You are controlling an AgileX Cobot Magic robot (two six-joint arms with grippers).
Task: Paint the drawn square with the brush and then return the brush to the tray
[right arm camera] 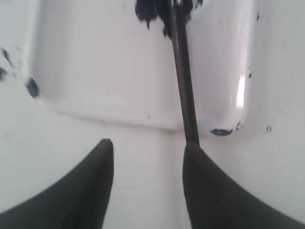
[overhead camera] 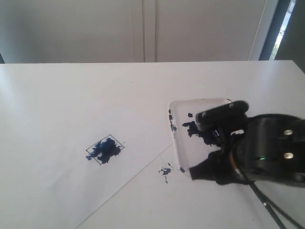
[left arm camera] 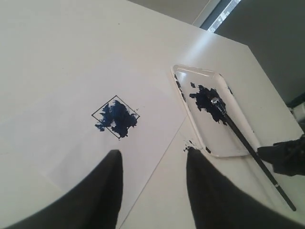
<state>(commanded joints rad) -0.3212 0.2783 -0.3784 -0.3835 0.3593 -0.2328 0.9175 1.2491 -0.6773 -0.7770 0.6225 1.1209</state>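
Note:
The drawn square (overhead camera: 106, 149) (left arm camera: 116, 117) sits on the white paper, smeared dark blue inside. The brush (left arm camera: 243, 140) (right arm camera: 183, 81) lies with its tip in the paint blob of the white tray (overhead camera: 200, 101) (left arm camera: 195, 69) (right arm camera: 105, 62). Its black handle crosses the tray's near rim onto the table. My right gripper (right arm camera: 148, 144) is open just off that rim. The handle runs beside and under one finger, and nothing is between the jaws. My left gripper (left arm camera: 152, 157) hangs open and empty above the paper's edge. It is out of the exterior view.
The white paper sheet (overhead camera: 71, 119) covers the left of the table, its edge running diagonally. A small blue paint splatter (overhead camera: 166, 170) (left arm camera: 188, 144) marks the bare table by the tray's corner. My right arm (overhead camera: 257, 152) hides the tray's near half in the exterior view.

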